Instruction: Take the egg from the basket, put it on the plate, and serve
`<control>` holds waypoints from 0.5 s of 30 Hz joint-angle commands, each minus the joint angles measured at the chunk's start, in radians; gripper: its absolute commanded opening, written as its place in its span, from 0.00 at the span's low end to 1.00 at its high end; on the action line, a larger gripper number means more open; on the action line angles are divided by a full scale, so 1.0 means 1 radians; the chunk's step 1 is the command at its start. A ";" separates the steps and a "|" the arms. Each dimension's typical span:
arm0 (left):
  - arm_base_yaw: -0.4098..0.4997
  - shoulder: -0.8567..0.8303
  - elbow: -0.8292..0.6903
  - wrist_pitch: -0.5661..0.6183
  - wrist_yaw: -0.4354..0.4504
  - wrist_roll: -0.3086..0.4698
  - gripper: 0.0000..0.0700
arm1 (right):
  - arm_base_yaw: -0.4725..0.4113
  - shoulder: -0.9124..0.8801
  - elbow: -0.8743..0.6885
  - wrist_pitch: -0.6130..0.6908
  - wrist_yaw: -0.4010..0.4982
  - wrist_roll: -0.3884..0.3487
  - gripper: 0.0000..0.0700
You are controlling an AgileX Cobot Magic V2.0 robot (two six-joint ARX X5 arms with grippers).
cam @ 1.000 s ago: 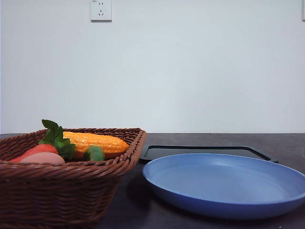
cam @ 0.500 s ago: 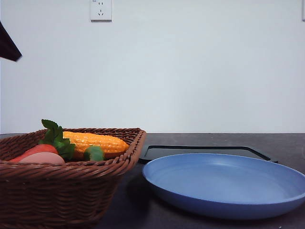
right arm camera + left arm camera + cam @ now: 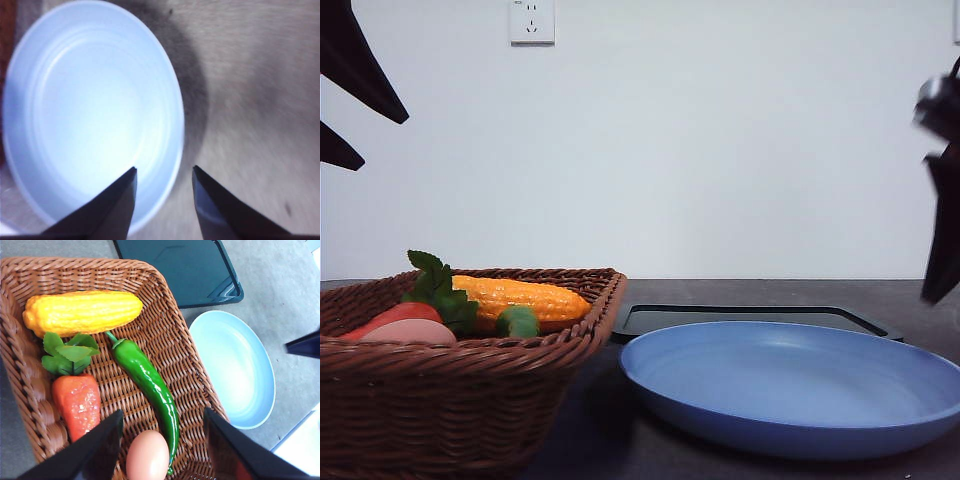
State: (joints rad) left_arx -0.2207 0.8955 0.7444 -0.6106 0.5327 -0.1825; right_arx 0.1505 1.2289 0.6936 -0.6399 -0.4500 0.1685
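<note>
Left gripper spread wide, holding nothing, above wicker basket. Egg lies in basket between its fingers, touching green chili pepper at egg's 1 o'clock; carrot at 10, corn cob at 11. Right gripper parted, empty, over light blue plate.

Front view: low, table-level, facing the wall.
Left wrist view: looks down into the basket.
Right wrist view: close above the plate.
Shared: plate, basket.
</note>
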 commanded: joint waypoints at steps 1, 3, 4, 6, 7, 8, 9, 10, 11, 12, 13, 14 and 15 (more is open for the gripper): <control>-0.003 0.006 0.016 0.004 0.009 0.005 0.47 | 0.009 0.040 -0.007 0.032 -0.002 0.003 0.33; -0.003 0.006 0.016 0.003 0.009 0.005 0.47 | 0.015 0.077 -0.008 0.062 -0.002 0.008 0.33; -0.003 0.006 0.016 0.003 0.009 0.006 0.47 | 0.019 0.096 -0.008 0.079 -0.003 0.012 0.33; -0.003 0.006 0.016 0.003 0.009 0.006 0.47 | 0.026 0.128 -0.008 0.104 -0.003 0.016 0.33; -0.003 0.006 0.016 0.004 0.009 0.006 0.47 | 0.030 0.143 -0.008 0.116 -0.005 0.015 0.33; -0.003 0.006 0.016 0.004 0.009 0.006 0.47 | 0.032 0.156 -0.008 0.123 -0.008 0.015 0.31; -0.003 0.006 0.016 0.005 0.009 0.006 0.47 | 0.034 0.168 -0.008 0.126 -0.015 0.015 0.28; -0.003 0.006 0.016 0.005 0.009 0.006 0.46 | 0.035 0.181 -0.008 0.130 -0.022 0.015 0.24; -0.003 0.006 0.016 0.005 0.009 0.006 0.46 | 0.037 0.191 -0.008 0.132 -0.024 0.015 0.22; -0.003 0.006 0.016 0.005 0.009 0.006 0.46 | 0.037 0.199 -0.008 0.134 -0.025 0.015 0.20; -0.003 0.006 0.016 0.005 0.009 0.006 0.46 | 0.037 0.206 -0.008 0.135 -0.024 0.015 0.18; -0.003 0.006 0.016 0.005 0.009 0.006 0.46 | 0.037 0.209 -0.008 0.138 -0.022 0.015 0.14; -0.003 0.006 0.016 0.005 0.009 0.006 0.46 | 0.037 0.209 -0.008 0.141 -0.020 0.014 0.09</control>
State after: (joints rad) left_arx -0.2207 0.8955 0.7444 -0.6106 0.5327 -0.1825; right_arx 0.1833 1.4250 0.6823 -0.5090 -0.4696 0.1801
